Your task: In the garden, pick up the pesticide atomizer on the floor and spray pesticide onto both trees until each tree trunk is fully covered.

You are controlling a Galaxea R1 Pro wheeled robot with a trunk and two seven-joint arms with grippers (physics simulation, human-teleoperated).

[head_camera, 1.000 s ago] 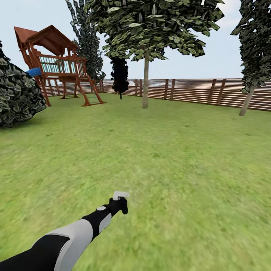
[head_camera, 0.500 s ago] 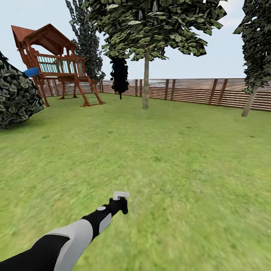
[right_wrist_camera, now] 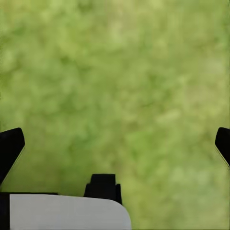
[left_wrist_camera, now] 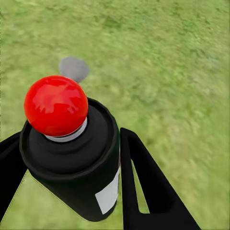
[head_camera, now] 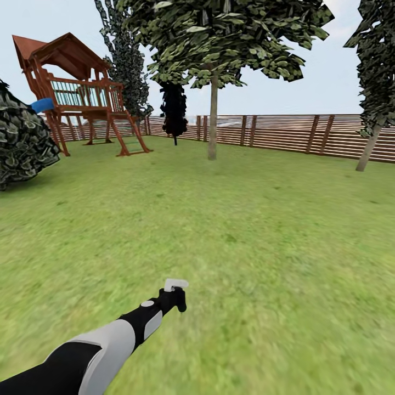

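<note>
My left gripper (head_camera: 176, 300) reaches out low over the lawn, shut on the pesticide atomizer (head_camera: 176, 285), whose light head pokes up above the fingers. In the left wrist view the atomizer (left_wrist_camera: 76, 163) is a black bottle with a whitish label and a red round top, clamped between the two black fingers (left_wrist_camera: 143, 182) of the left gripper (left_wrist_camera: 74, 136). One tree (head_camera: 219, 38) with a wide green crown stands straight ahead by the fence. Its straight grey-brown trunk (head_camera: 213, 118) is far beyond the atomizer. My right gripper (right_wrist_camera: 117, 139) hangs open over grass.
A brown slatted fence (head_camera: 285, 134) closes the far side of the lawn. A wooden playset (head_camera: 82, 93) with a blue slide stands at the back left, a dark bush (head_camera: 22, 140) at the left edge. Another tree with a leaning trunk (head_camera: 367, 148) is at the far right. Open grass (head_camera: 247, 230) lies ahead.
The whole head view has shifted slightly: playset and bush slid left, the right tree slid right, so the camera moved. The left arm and atomizer keep their place in the picture.
</note>
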